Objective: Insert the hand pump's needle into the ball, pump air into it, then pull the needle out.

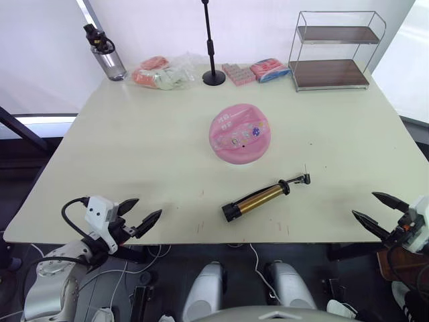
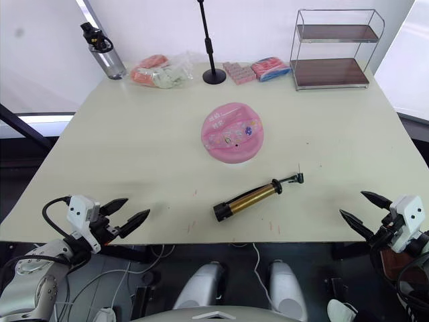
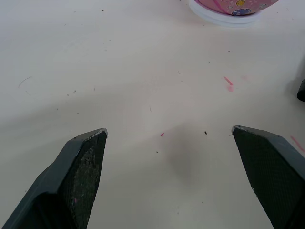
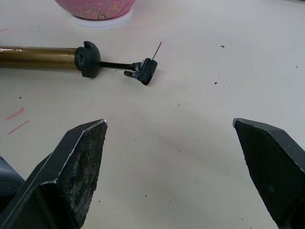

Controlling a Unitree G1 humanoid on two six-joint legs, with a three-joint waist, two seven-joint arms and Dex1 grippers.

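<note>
At the near left edge of the pale surface, the left claw hovers with its two black fingers spread wide and nothing between them. The ball sits well ahead of it and to its right, near the middle of the surface, resting on a white ring. Between the ball and the near edge lies the hand pump, flat and slanted, its black-capped end toward the near edge and its short black hose pointing up and to the right. The needle stands at the tip of that hose, on a black fitting, tilted upward and apart from the ball. At the near right edge the right claw is likewise wide apart and empty, with the needle ahead of it and to its left, across bare surface with nothing in the way.

Along the far edge, from left to right, stand a water bottle, a clear bag of pink and pale packets, a black stand with a round base, more packets, and a two-tier wire rack.
</note>
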